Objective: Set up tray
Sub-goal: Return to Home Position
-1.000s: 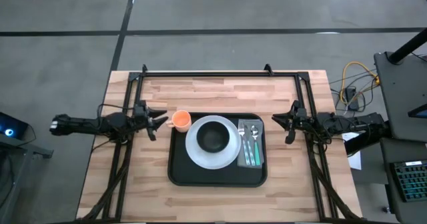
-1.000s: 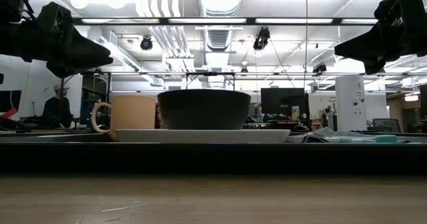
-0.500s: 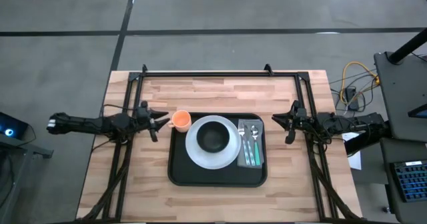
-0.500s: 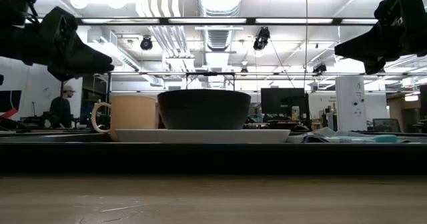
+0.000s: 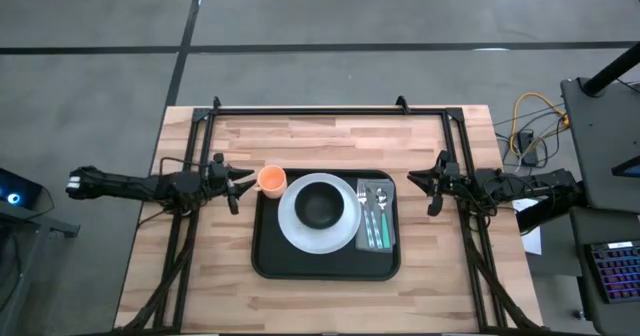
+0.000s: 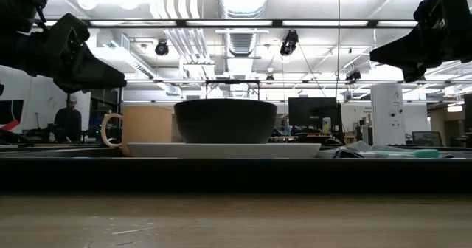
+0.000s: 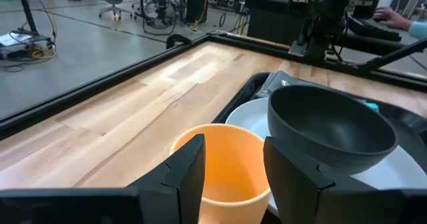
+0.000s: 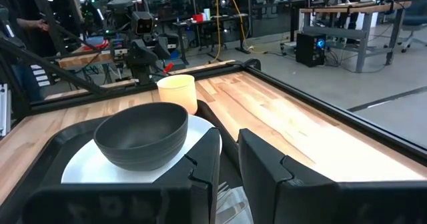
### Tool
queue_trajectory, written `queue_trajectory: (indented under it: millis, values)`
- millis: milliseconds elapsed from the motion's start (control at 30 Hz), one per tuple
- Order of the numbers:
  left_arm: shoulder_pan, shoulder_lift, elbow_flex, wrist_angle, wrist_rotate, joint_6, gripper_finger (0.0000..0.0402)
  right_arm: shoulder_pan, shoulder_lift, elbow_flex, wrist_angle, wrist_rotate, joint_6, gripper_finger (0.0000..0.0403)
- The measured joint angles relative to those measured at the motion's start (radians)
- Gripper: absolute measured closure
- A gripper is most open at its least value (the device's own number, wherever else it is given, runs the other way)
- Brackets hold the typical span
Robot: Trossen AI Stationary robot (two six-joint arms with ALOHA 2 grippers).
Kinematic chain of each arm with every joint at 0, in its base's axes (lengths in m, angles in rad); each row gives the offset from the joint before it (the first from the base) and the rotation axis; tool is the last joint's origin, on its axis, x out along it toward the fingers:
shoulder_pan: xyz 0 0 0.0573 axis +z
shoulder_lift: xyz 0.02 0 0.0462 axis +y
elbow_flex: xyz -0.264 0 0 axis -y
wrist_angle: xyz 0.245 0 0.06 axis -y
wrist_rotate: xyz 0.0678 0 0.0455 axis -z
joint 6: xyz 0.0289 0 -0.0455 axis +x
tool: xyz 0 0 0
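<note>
Flanking the tray, left gripper half-open, right gripper narrow, both empty.

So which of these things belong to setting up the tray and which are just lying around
Part of the job:
tray
white plate
dark bowl
orange cup
cutlery on a grey cloth

Just lying about:
cables beside the table
keyboard
person in the room behind

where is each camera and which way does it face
High: overhead, straight down on the large black rectangular tray; both arms show.
Low: table height, level across the dark round bowl; arms above.
Left wrist: behind the left claw, facing the orange cup.
Right wrist: behind the right claw, facing the bowl.
All share the bowl.
</note>
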Motion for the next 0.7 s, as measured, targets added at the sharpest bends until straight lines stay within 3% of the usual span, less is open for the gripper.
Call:
queue_trajectory:
  millis: [700]
  values:
    - [0.000, 0.090, 0.000, 0.000, 0.000, 0.000, 0.0268, 0.000, 0.000, 0.000, 0.000, 0.000, 0.000, 0.0355]
